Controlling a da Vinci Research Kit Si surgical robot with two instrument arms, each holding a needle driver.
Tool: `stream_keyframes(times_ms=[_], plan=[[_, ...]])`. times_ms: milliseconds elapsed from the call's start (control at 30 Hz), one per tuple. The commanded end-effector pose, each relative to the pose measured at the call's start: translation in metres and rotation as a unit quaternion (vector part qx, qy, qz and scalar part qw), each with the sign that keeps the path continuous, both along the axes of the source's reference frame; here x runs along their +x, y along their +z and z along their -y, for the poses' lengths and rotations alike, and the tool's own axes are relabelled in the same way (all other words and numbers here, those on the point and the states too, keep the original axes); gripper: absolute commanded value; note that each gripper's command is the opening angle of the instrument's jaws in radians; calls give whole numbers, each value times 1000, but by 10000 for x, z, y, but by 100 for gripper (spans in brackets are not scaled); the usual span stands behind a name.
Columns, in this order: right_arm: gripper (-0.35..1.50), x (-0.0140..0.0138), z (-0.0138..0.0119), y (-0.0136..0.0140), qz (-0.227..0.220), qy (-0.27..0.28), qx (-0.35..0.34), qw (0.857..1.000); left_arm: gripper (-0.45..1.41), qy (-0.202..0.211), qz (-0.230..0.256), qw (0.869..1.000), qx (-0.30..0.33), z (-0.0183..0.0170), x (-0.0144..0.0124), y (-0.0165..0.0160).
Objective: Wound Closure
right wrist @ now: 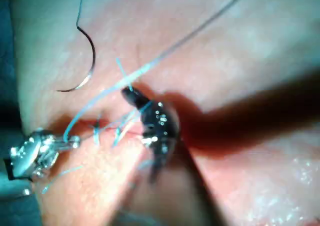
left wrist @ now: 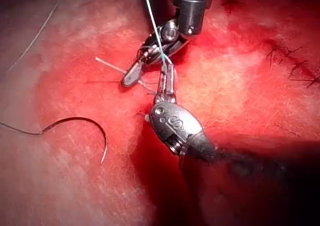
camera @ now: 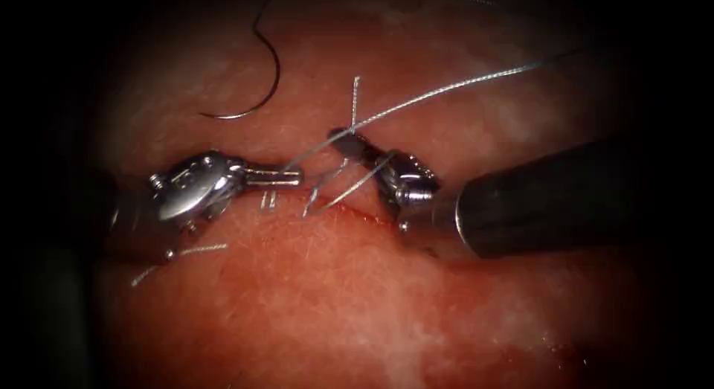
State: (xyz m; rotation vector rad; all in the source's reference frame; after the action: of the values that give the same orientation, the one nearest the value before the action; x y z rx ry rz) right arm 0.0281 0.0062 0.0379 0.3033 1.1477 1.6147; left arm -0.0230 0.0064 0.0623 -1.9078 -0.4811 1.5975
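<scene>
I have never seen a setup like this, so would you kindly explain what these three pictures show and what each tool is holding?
This is a surgical practice robot stitching a cut in pork belly, the tissue. One picture looks down from an endoscope; the other two come from cameras riding on each arm. The left gripper is shut on the thread beside the cut. The right gripper is shut on the same thread, near a short cut end. The curved needle lies free on the tissue, up and left of the cut, held by neither tool and not in the tissue.
</scene>
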Motion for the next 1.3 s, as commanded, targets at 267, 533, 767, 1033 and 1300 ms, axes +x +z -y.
stream_keyframes(times_ms=[267,533,767,1033,1300], plan=[[-35,27,27,-67,-2,-37,-47,998,-45,-53,-107,993,-11,-46,10,54],[-35,34,54,-54,-31,-98,-45,994,-45,-77,-148,986,-19,-89,9,93],[-35,32,68,-50,-43,-127,-45,990,-45,-106,-157,982,-24,-135,3,105],[-35,36,86,-54,-53,-187,-74,978,-45,-139,-155,977,-33,-181,-4,110],[-35,42,105,-62,-44,-247,-140,958,-45,-157,-151,975,-45,-244,-13,104]])
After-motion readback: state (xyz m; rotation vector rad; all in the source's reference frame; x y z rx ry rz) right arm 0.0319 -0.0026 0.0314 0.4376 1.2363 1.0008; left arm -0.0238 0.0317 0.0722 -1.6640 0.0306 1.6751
